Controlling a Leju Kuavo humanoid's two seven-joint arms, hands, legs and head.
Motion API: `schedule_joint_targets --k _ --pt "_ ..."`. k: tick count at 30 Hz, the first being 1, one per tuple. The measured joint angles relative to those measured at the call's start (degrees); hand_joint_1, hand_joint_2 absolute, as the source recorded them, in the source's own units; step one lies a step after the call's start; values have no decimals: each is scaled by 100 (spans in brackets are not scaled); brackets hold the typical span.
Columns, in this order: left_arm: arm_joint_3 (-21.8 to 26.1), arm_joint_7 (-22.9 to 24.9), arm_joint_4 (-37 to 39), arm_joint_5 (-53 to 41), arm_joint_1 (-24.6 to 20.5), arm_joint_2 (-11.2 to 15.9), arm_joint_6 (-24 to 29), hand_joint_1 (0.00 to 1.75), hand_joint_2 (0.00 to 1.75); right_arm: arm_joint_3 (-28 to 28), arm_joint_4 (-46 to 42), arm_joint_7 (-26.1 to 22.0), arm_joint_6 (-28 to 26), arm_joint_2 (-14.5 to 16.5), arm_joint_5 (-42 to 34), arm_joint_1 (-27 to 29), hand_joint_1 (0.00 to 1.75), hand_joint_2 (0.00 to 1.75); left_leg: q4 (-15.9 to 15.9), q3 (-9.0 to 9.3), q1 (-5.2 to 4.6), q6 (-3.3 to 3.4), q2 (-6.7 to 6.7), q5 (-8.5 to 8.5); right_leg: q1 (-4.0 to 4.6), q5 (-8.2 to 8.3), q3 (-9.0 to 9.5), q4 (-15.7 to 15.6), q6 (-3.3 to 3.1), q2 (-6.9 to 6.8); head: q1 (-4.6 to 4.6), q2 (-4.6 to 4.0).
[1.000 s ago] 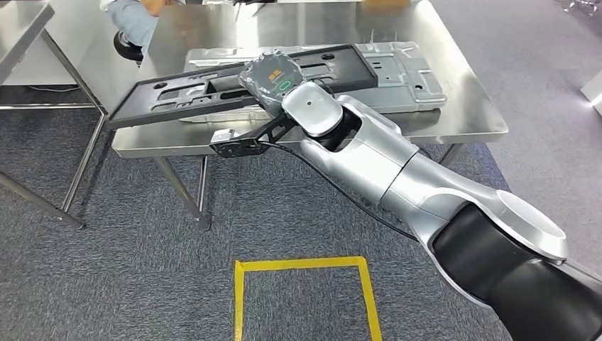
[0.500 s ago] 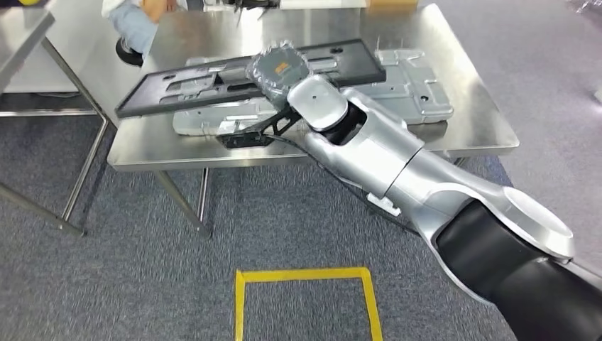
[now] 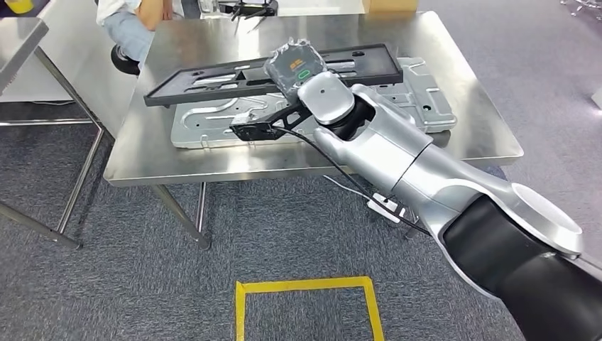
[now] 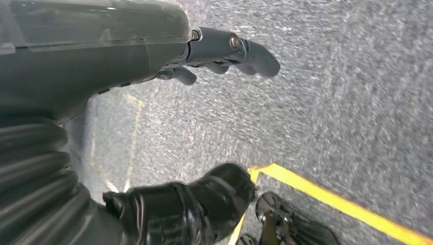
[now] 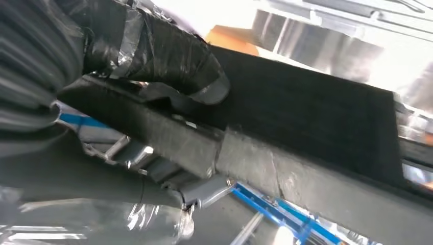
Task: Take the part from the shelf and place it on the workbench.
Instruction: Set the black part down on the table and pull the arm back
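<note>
The right hand (image 3: pixel 297 65), fingers wrapped in plastic film, grips the long flat black frame-shaped part (image 3: pixel 213 78) above a silver stamped metal plate (image 3: pixel 419 96) on the steel bench (image 3: pixel 213 160), while the left hand (image 4: pixel 153 51) hangs empty, fingers apart, over grey carpet (image 4: pixel 332 102).

The right hand (image 3: pixel 297 65) bears an orange label and green oval, perhaps unreadable.
</note>
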Motion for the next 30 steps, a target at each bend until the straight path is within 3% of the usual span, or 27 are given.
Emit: schedule_joint_targets --k 2,4,6,8,10,12,16,18,20,21,22,25,27,30 --pt "-1 5 0 -2 9 2 34 0 175 0 -82 46 53 -109 -26 -44 175 175 -26 67 21 72 3 -34 -9 -192 -193 409 62 -8 16 0" --pt "-1 7 0 -5 9 6 51 0 175 0 -149 78 96 -208 -43 -81 175 175 -26 116 16 125 4 -83 -42 -432 -639 1198 98 -14 27 0" --pt "-1 5 0 -9 6 9 53 0 175 0 -204 92 133 -282 -51 -80 175 175 -19 176 16 140 -4 -140 -72 -400 -977 1615 111 -17 28 0" --pt "-1 -3 0 -15 8 6 49 0 175 0 -254 102 145 -333 -56 -87 175 175 0 265 23 123 -18 -219 -89 51 -887 1150 94 -23 29 0" --pt "-1 -13 0 -22 3 3 45 0 175 0 -298 120 152 -385 -57 -117 175 175 21 341 17 69 -31 -308 -84 423 -597 431 64 -24 30 0" --pt "-1 -15 0 -26 -5 3 42 0 175 0 -341 133 161 -418 -57 -142 175 175 25 359 1 -3 -34 -356 -61 437 -436 116 35 -16 29 0" --pt "-1 -15 -1 -35 -20 5 38 0 175 0 -414 157 164 -466 -59 -166 175 175 119 340 11 -122 -10 -478 -77 357 -329 3 -53 -6 43 0" --pt "-1 -14 -1 -39 -23 10 42 0 175 0 -446 191 169 -488 -68 -183 175 175 691 52 14 -157 5 -712 -86 324 -256 -29 -103 -5 30 0" --pt "-1 -6 0 -41 -20 18 55 0 175 0 -475 230 199 -514 -88 -163 175 175 1425 -397 13 -174 4 -889 -69 273 -195 -25 -137 3 29 0" --pt "-1 2 0 -42 -16 19 66 0 175 0 -494 258 222 -534 -101 -141 175 175 1602 -553 13 -173 4 -843 -58 240 -158 -19 -146 9 29 0" --pt "-1 12 0 -45 -13 19 81 0 175 0 -519 293 243 -561 -113 -121 175 175 1544 -603 12 -164 5 -677 -47 204 -117 -10 -148 14 31 0" --pt "-1 55 0 -62 -8 29 173 0 175 -2 -624 419 283 -694 -140 -110 175 175 560 -305 -20 -82 7 38 -14 87 15 10 -131 17 36 0" --pt "-1 81 0 -71 -16 37 230 0 175 -2 -706 478 319 -816 -155 -122 175 175 135 -109 -66 -10 12 115 -3 47 36 -1 -93 15 40 0" --pt "-2 91 0 -85 -23 38 267 0 175 -2 -836 525 384 -976 -182 -102 175 175 -6 -26 -65 59 21 29 -3 20 15 -13 -23 7 44 0"
